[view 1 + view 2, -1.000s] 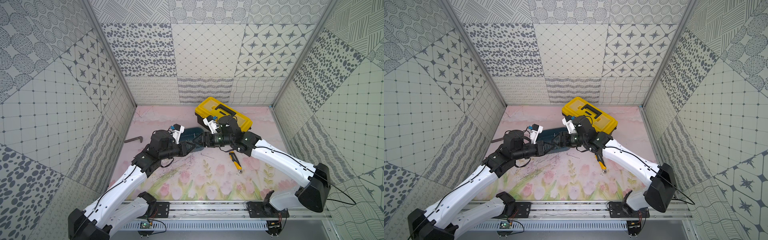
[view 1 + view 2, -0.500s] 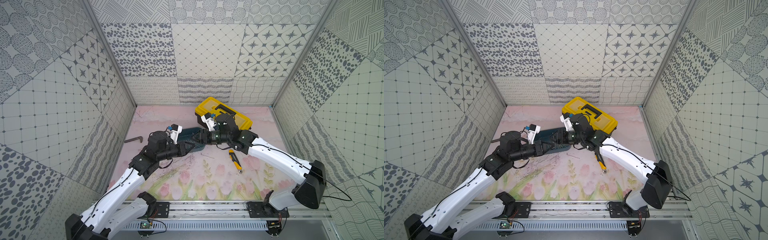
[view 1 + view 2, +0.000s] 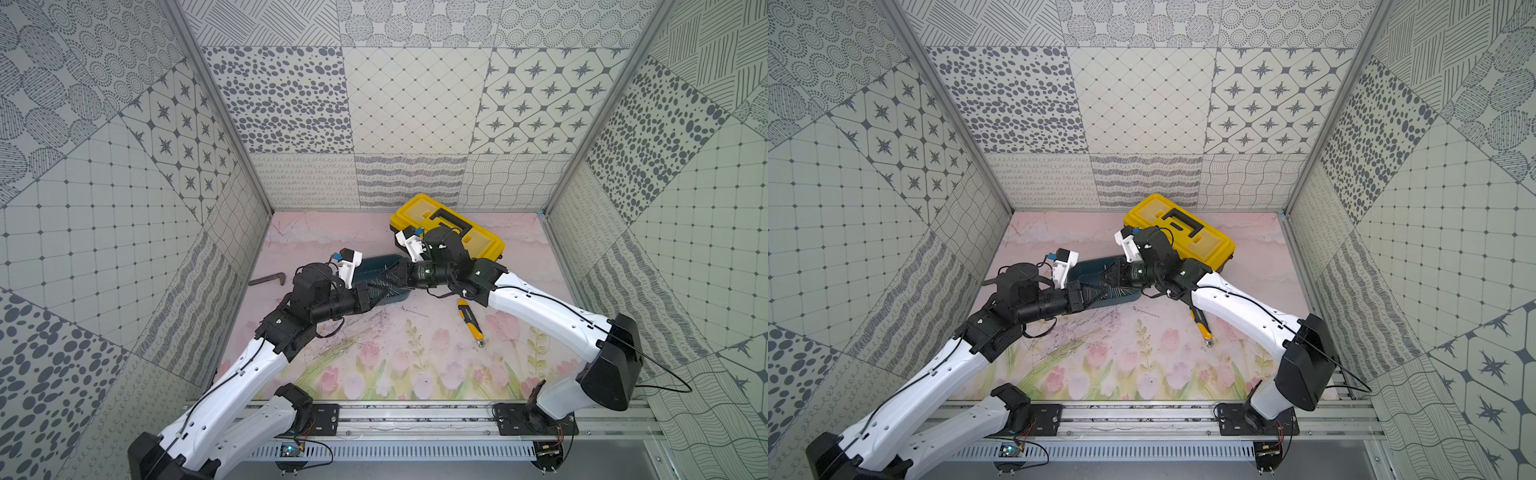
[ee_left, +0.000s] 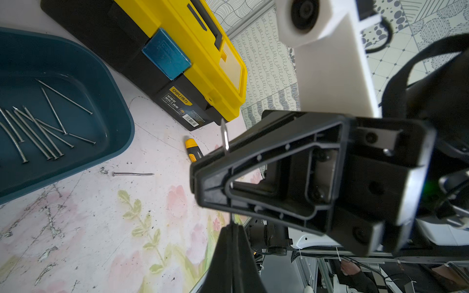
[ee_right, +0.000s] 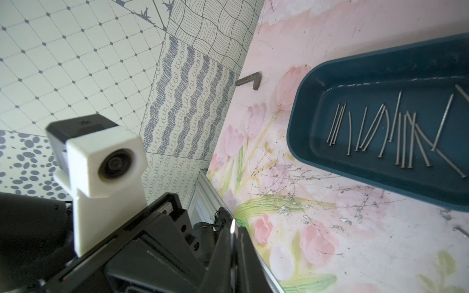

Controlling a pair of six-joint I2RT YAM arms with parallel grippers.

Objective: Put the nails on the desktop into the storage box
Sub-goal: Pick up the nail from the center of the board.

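Grey nail (image 4: 224, 134) clenched at once in left gripper (image 4: 231, 229) and right gripper (image 5: 233, 237), tip to tip high above the teal box (image 4: 115, 119) with many nails (image 5: 396, 132) inside, and one stray nail (image 4: 133, 174) on the desktop (image 4: 88, 228) just outside it, on the right gripper's side

Lab test booth: patterned panel walls (image 3: 415, 104) (arms (image 3: 249, 374) bolted to alu rail (image 3: 415, 417)).

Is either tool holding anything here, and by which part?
Both hold one thin grey metal nail. The left tool pinches one end, and the right tool clamps it partway along the shank, leaving the other end sticking out.
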